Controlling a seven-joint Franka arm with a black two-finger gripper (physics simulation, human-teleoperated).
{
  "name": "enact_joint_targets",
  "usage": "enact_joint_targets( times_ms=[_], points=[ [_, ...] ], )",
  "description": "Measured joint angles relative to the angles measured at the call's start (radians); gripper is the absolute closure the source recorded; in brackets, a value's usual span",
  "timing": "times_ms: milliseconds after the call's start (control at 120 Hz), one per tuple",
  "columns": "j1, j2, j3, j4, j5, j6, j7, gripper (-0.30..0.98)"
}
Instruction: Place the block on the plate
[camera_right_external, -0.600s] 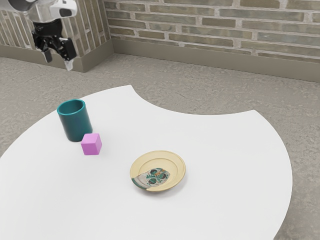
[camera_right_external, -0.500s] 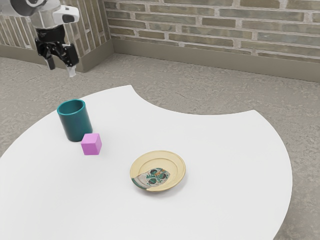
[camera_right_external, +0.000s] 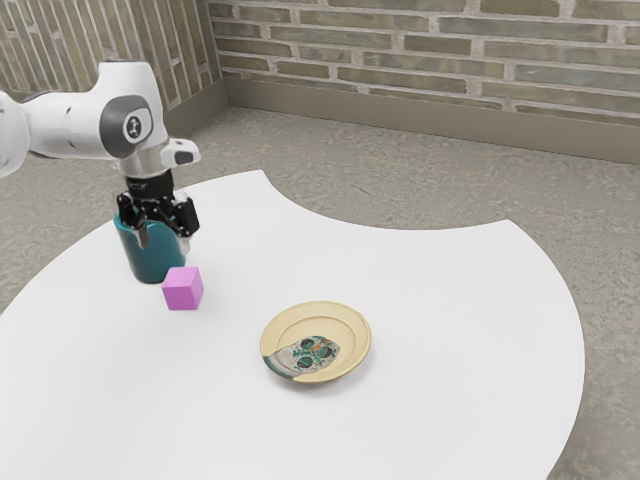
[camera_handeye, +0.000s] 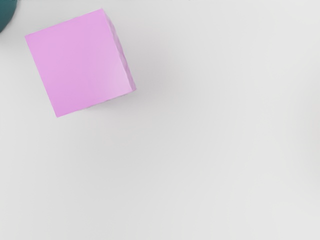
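The step in hand looks to be the approach to the block, with the grasp yet to be made. The gripper hangs above the table, its two fingers apart and nothing between them. The pink block sits on the white tabletop toward the exterior view's left, just beside the teal cup, a narrow strip of table showing between the two in the wrist view. The cream plate with the patterned patch lies nearer and farther to the exterior view's right, well apart from the block, with nothing set on it.

The next move, as I judge it, is to centre the hand over the block, which lies off the middle of the wrist view, and then lower until the fingers straddle it. The block's sides run aslant in that view, so a small twist of the wrist may be needed to lay the fingers flat against two opposite faces. The cup is the main hazard: a finger coming down on that side could knock it. Only after a firm close and a clear lift should the carry to the plate begin.
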Motion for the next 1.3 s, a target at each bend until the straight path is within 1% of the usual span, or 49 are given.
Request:
enact_joint_targets(
  times_ms=[225, 383, 625, 850, 1300],
  points=[
    [0.033, 0.116, 0.003, 0.030, -0.044, 0.057, -0.048, 0.00],
    [0.053, 0.164, 0.003, 0.038, -0.086, 0.073, -0.079, 0.00],
    [0.069, 0.225, 0.005, 0.066, -0.116, 0.082, -0.127, 0.00],
    [0.080, 0.279, 0.005, 0.104, -0.129, 0.093, -0.158, 0.00],
    [0.093, 0.372, 0.001, 0.169, -0.129, 0.107, -0.193, 0.00]
  ],
)
